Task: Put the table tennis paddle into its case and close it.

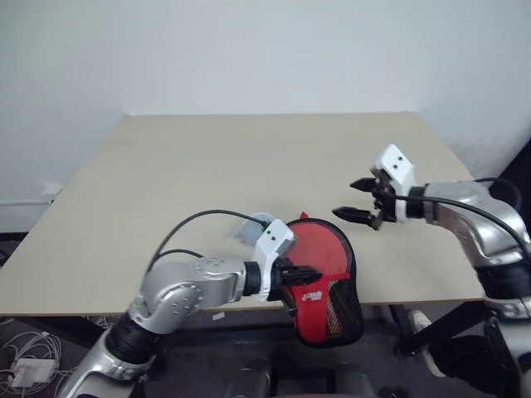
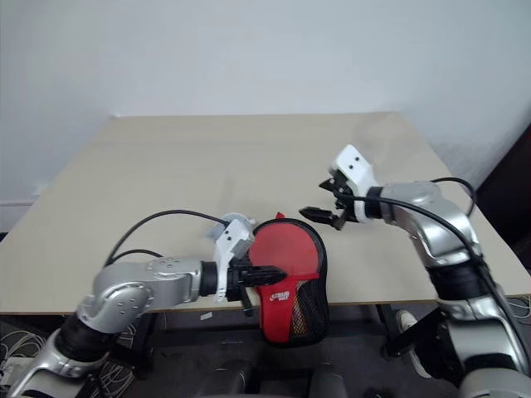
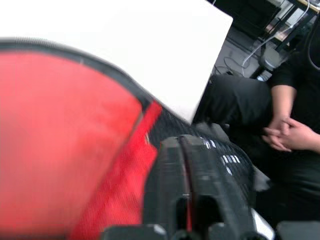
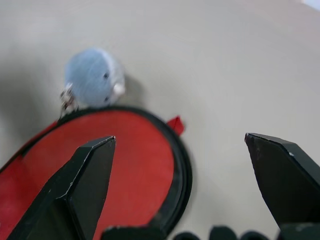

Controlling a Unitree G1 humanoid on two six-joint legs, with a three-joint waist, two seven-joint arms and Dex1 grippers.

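Left end effector (image 1: 300, 276) clamped on the red paddle-shaped fabric case (image 1: 325, 286), holding it off the beige counter (image 1: 249, 166) edge for access. Right end effector (image 1: 358, 201) spread wide, empty, poised beside it.

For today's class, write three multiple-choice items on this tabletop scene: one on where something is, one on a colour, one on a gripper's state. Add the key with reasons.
1. Where is the small grey-blue fuzzy ball?
A. beside the red fabric case's round end
B. in the right gripper
C. on the floor

2. What colour is the soft zip case outside?
A. blue
B. red
C. green

3. How do the right gripper's fingers stand?
A. shut on the case
B. shut, empty
C. open

Key: 1 A, it lies on the beige table against the case's rim. 2 B, red with black edging. 3 C, its fingers stand apart; the left gripper is shut on the case.
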